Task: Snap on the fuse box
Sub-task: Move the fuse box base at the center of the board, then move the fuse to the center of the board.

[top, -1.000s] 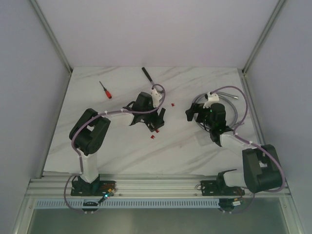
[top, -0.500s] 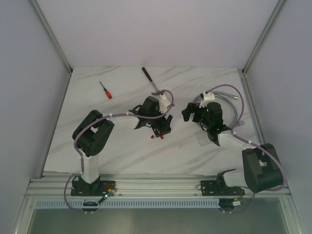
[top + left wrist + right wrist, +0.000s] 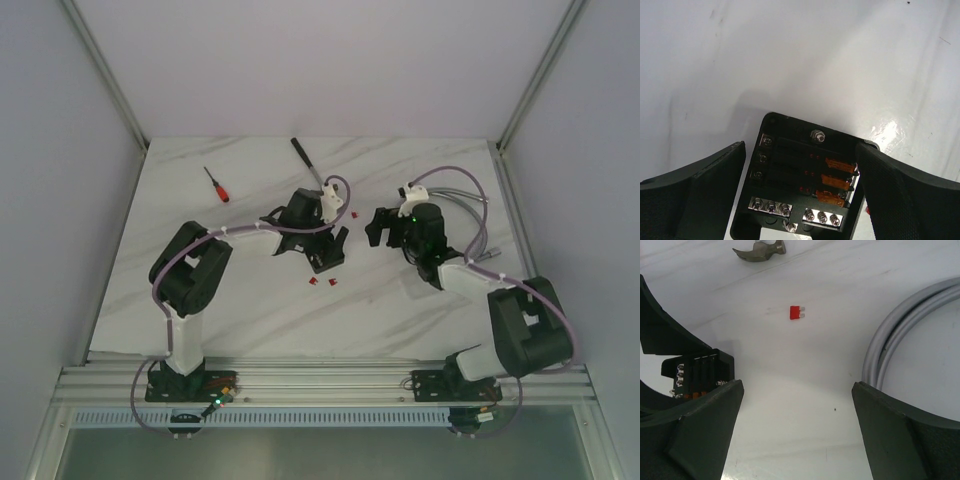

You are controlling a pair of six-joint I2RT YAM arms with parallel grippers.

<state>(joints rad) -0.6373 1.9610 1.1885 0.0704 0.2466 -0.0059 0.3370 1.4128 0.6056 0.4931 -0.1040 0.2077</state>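
Desk [image 3: 220, 300] centre: left hand [image 3: 800, 147] over the fuse box [image 3: 805, 185].
Wide open, the left hand straddles it (fuse rows run finger to finger), so it is nearer. The right hand [image 3: 796, 386], open and empty, sits just right of it, near a loose red fuse [image 3: 797, 312].

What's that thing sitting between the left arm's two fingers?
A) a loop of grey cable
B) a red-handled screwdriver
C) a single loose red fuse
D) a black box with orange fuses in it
D: the left wrist view shows the fuse box, with orange fuses in its slots, lying between the open fingers of the left gripper.
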